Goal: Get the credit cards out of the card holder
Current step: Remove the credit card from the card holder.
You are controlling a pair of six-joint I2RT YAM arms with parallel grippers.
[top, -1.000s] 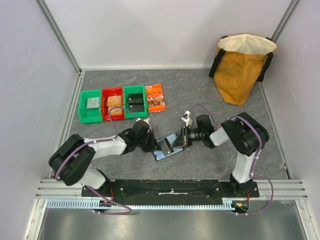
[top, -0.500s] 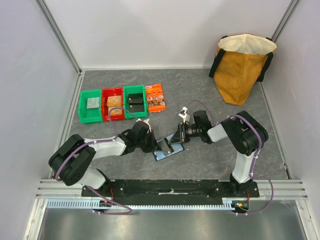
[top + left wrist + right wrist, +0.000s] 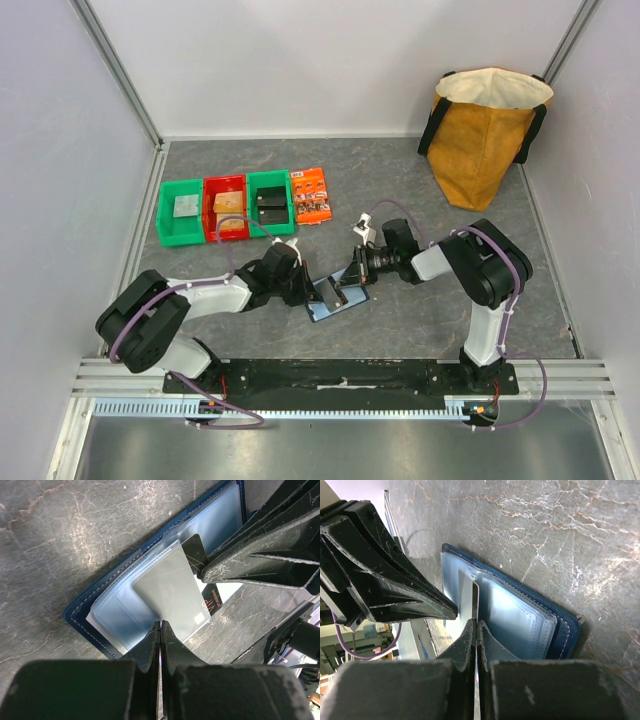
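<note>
Since a second ago the right gripper (image 3: 352,276) has edged slightly toward the far side, and its jaws have stayed closed. The card holder (image 3: 333,297) lies open and flat on the table on the near side of that packet, a touch to its right. Its long axis runs diagonally from near-left to far-right, and its clear sleeves (image 3: 515,615) face up.

On the left wrist camera I see a pale card (image 3: 170,592) poking out of a sleeve. Its long axis crosses the holder's, and its free end points to the near side of the table. A dark card (image 3: 195,555) peeks out behind it, where the right fingertips touch.

Both grippers are fully closed, tip to tip with the holder between them, the left one directly nearside of the packet. I cannot tell whether either has a card or a sleeve nipped.
</note>
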